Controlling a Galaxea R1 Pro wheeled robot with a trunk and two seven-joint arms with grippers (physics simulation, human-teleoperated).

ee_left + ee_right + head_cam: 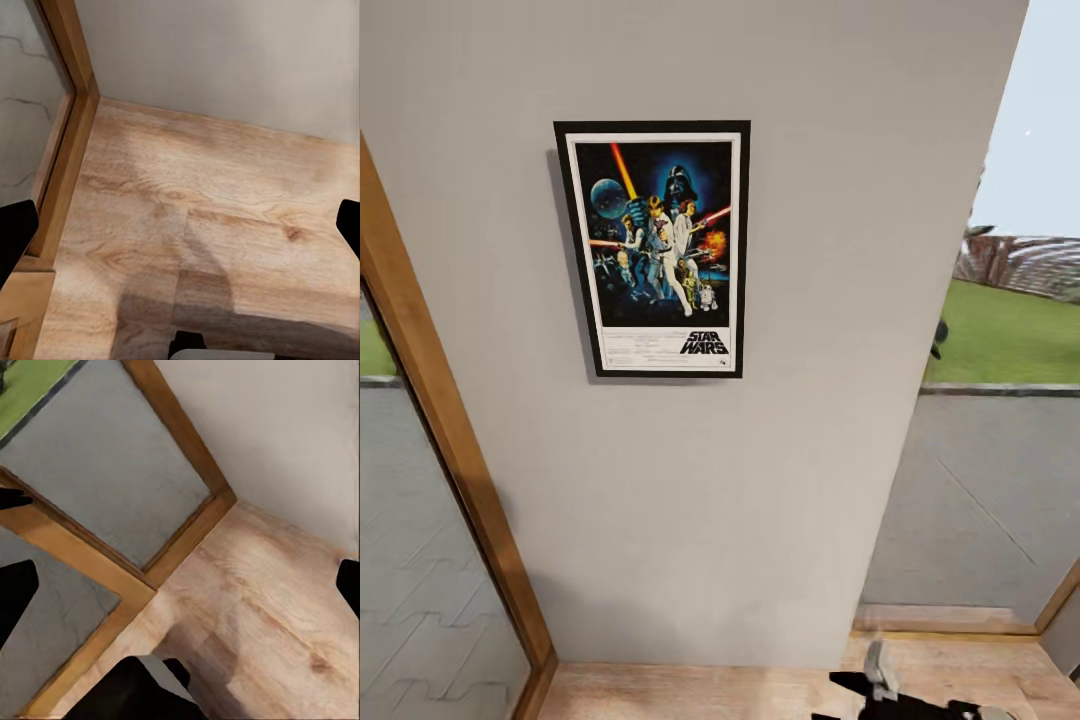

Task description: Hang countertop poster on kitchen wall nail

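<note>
The poster (653,250) hangs flat and upright on the pale grey wall (780,300), with its thin black frame, white border and "STAR WARS" title at the bottom. No nail shows; whatever holds the poster is hidden behind it. The kitchen countertop is out of view. My left gripper (180,229) is open over the wooden floor (225,217), nothing between its fingers (15,232). My right gripper (180,585) is also open and empty, low by the corner of wall and door frame. Both are far below the poster.
A wood-framed glass door (420,400) stands left of the wall, and a glazed opening (1000,400) onto paving and grass lies to the right. A dark part of my right arm (890,690) shows at the floor.
</note>
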